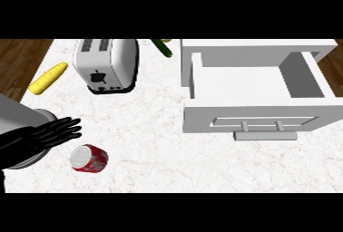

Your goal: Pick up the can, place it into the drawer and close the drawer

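Note:
A red can (89, 158) with a silver top lies tilted on the white marble counter, at the lower left. Just above and left of it is my left hand (53, 132), black, its fingers stretched out towards the right. The hand is open and apart from the can, holding nothing. The white drawer (201, 115) stands pulled open at the right, with a grey bar handle (264, 135) on its front. Nothing shows inside the drawer. My right hand is out of view.
A white toaster (106, 63) stands at the back left, with a yellow corn cob (48, 78) left of it near the counter's edge. A green vegetable (161, 47) lies at the back beside the drawer cabinet. Wooden floor shows beyond the counter's left edge.

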### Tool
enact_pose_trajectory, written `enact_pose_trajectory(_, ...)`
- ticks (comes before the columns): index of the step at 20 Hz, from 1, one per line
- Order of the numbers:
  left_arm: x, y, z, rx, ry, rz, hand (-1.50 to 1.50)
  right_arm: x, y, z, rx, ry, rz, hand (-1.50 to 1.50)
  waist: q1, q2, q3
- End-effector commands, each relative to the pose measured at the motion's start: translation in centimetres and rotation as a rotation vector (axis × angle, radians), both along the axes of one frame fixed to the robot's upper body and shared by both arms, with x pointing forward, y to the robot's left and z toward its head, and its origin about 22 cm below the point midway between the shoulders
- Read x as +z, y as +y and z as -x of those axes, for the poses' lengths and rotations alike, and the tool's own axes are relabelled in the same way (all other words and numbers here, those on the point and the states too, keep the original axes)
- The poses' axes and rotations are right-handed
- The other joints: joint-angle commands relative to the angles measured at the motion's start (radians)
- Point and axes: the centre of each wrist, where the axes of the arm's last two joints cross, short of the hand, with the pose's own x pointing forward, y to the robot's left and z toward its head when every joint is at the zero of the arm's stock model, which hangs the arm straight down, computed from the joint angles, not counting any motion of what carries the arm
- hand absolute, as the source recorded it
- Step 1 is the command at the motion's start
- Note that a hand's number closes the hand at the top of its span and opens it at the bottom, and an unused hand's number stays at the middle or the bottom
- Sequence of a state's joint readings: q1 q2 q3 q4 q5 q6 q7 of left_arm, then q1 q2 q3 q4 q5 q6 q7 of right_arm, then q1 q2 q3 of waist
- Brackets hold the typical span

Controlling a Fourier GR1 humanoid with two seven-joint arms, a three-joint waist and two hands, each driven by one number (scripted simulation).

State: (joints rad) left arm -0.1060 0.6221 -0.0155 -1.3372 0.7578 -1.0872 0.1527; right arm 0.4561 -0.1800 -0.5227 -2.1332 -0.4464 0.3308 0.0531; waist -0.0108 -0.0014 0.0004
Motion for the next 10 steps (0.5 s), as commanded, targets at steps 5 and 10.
enact_pose_trajectory(5,-3.3,1.1,-0.3,0.008,0.005,-0.028,-1.50,-0.5,-1.1,0.7,-0.022,-0.009,-0.002,-1.50,0.004,0.002,-0.001)
enact_pose_trajectory(10,-6.8,-1.6,-1.7,0.075,0.022,-0.029,-1.50,0.9,0.1,0.1,-0.002,-0.007,-0.027,-1.50,-0.003,0.005,-0.003)
